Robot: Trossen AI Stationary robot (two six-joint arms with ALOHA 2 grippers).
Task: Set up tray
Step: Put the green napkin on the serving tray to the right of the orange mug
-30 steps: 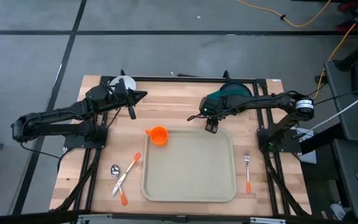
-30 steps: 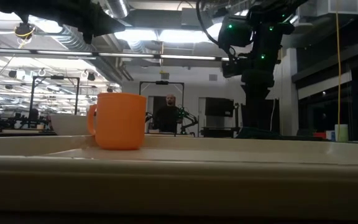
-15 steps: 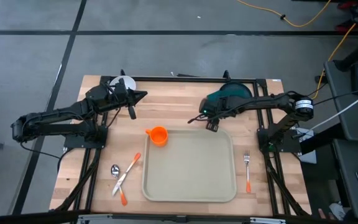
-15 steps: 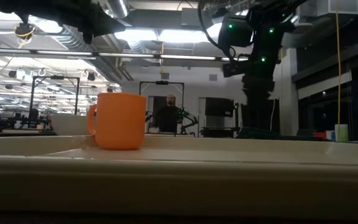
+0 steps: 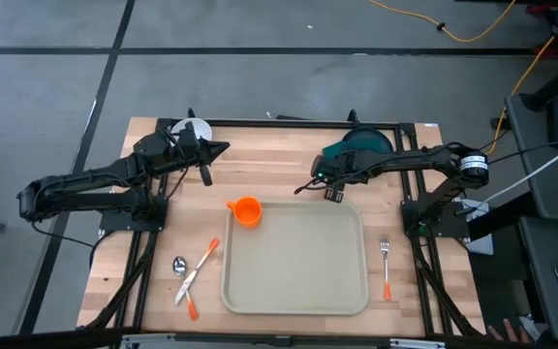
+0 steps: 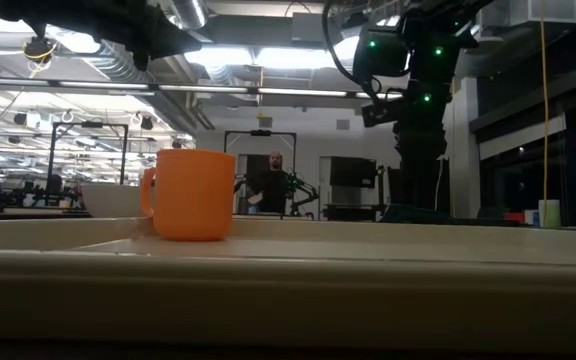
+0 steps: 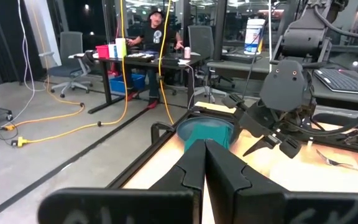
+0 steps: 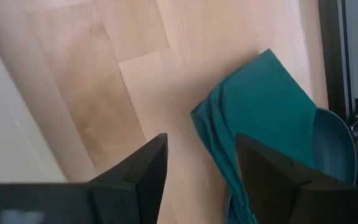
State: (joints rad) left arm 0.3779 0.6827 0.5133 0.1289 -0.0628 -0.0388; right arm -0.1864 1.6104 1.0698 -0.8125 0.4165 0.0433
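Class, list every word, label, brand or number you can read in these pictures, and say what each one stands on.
None can be read.
The tray, orange mug, teal cloth and cutlery carry no print.
White bucket in the room: its label is too blurred to read.

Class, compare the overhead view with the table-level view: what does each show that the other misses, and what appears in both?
Only the overhead view shows the fork right of the tray, the spoon and the orange-handled knife crossing it on the left, the teal cloth and teal plate, and the left hand near the white bowl.

Only the table-level view shows the room behind, with a person at the back.

Both show the orange mug standing on the tray at its far left corner, and the right arm raised above the table.
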